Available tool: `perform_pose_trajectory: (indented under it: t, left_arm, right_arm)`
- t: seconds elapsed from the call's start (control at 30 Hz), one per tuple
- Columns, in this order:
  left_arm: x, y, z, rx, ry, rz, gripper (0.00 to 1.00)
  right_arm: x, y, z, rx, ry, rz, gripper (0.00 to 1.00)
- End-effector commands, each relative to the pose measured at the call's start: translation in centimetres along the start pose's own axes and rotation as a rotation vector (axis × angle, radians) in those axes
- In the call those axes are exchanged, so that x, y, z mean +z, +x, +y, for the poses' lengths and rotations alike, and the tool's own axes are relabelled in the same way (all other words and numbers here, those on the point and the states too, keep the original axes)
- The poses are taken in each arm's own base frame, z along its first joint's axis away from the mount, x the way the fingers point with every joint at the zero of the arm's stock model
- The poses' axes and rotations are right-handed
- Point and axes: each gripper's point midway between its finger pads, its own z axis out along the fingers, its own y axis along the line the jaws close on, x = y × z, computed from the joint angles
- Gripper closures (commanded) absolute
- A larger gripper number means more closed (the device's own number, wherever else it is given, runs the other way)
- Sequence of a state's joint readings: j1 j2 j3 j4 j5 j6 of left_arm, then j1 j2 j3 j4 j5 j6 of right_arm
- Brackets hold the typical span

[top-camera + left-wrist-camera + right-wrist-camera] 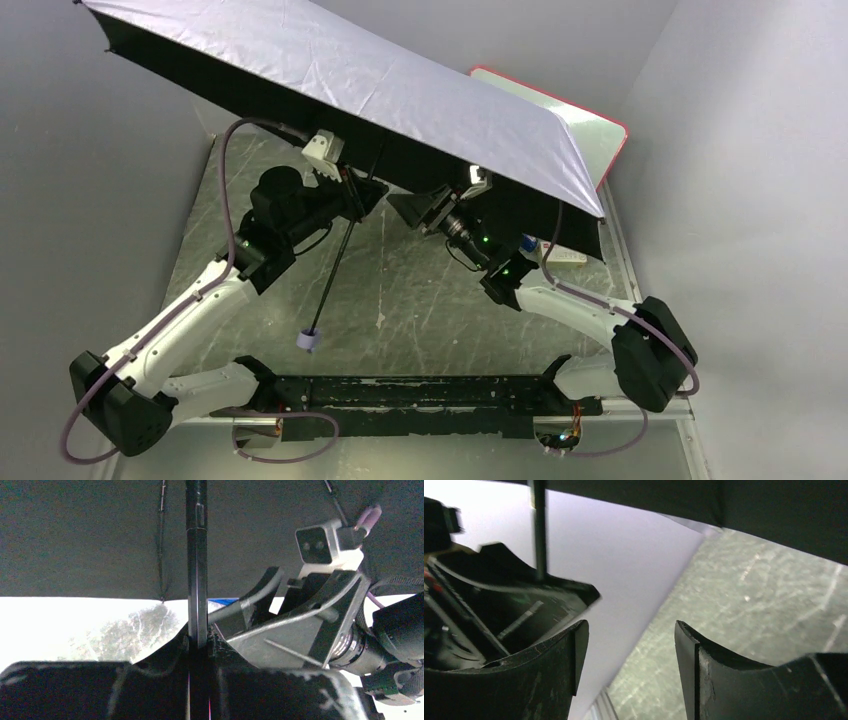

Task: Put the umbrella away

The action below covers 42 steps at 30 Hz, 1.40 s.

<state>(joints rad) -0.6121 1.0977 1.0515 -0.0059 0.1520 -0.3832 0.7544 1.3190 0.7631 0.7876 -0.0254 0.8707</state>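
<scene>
1. The umbrella (pixel 400 95) is fully open across the upper frame, its canopy tilted above the bench (pixel 430 300). Its handle (pixel 310 341) sits at lower centre.
2. Progress: collapsing and stowing are not yet done.
3. The left hand (pixel 198 647) is clamped on the black shaft (pixel 197 580).
4. The right hand (pixel 631 650) has its fingers apart and holds nothing.

Your tabletop (pixel 420 290) is scratched grey-green. At the right of the frame a small blue item (pixel 527 243) and a pale flat item (pixel 568 256) lie on it, partly hidden.
</scene>
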Motion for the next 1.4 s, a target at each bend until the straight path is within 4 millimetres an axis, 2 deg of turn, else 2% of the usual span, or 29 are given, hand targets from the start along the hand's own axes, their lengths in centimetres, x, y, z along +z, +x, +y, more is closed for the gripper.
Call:
perform_pose_trajectory:
  t: [0.0, 0.1, 0.13, 0.17, 0.2, 0.3, 0.37, 0.4, 0.43, 0.67, 0.87, 1.0, 1.1, 1.27, 1.37]
  left_arm:
    - [-1.6, -4.8, -0.2, 0.022, -0.031, -0.189, 0.95]
    - [-1.4, -4.6, 0.3, 0.041, -0.057, -0.167, 0.95]
    - [-1.3, -4.5, 0.3, 0.051, -0.052, -0.156, 0.93]
    - [-1.2, -4.3, 0.3, 0.056, -0.049, -0.145, 0.85]
    - [-1.0, -4.1, 0.2, 0.057, -0.042, -0.136, 0.85]
    - [-0.9, -3.7, -0.3, 0.057, -0.007, -0.133, 0.95]
    - [-1.0, -3.3, 0.2, 0.03, -0.027, -0.141, 0.95]
    - [-1.1, -3.2, 0.4, 0.025, -0.034, -0.15, 0.95]
    - [-1.2, -3.1, 0.7, 0.018, -0.048, -0.153, 0.95]
    - [-1.6, -2.0, 2.0, -0.009, -0.107, -0.154, 0.95]
    - [-1.8, -1.2, 2.3, -0.002, -0.113, -0.141, 0.95]
    - [-2.0, -0.9, 2.5, 0.016, -0.118, -0.131, 0.95]
    - [-2.2, -0.9, 3.1, 0.017, -0.148, -0.138, 0.95]
    - [-2.2, -0.8, 3.2, 0.002, -0.151, -0.152, 0.95]
    - [-2.2, -0.7, 3.3, -0.006, -0.159, -0.152, 0.95]
  right_arm:
    - [-1.2, 1.0, -1.8, -0.099, 0.076, 0.054, 0.32]
    - [-1.7, 1.8, -3.1, -0.159, 0.134, 0.116, 0.32]
    - [-1.8, 2.0, -3.6, -0.182, 0.161, 0.139, 0.31]
    - [-2.0, 2.1, -4.3, -0.196, 0.204, 0.162, 0.31]
    - [-2.1, 2.2, -4.9, -0.208, 0.237, 0.171, 0.3]
    - [-2.6, 2.3, -5.9, -0.255, 0.299, 0.216, 0.26]
    - [-2.9, 2.2, -6.1, -0.263, 0.316, 0.217, 0.17]
    - [-2.9, 2.1, -6.0, -0.263, 0.314, 0.213, 0.07]
    - [-3.0, 2.0, -5.9, -0.261, 0.311, 0.209, 0.01]
    - [-3.5, 0.1, -7.9, -0.191, 0.49, 0.125, 0.0]
    - [-4.3, 0.1, -11.1, -0.257, 0.642, 0.192, 0.0]
    - [-5.3, -0.4, -10.8, -0.331, 0.616, 0.201, 0.0]
    - [-5.5, -0.6, -9.2, -0.33, 0.517, 0.172, 0.0]
    - [-4.6, -0.8, -6.0, -0.144, 0.357, 0.076, 0.05]
    - [-3.6, -1.8, -3.4, -0.03, 0.221, -0.022, 0.08]
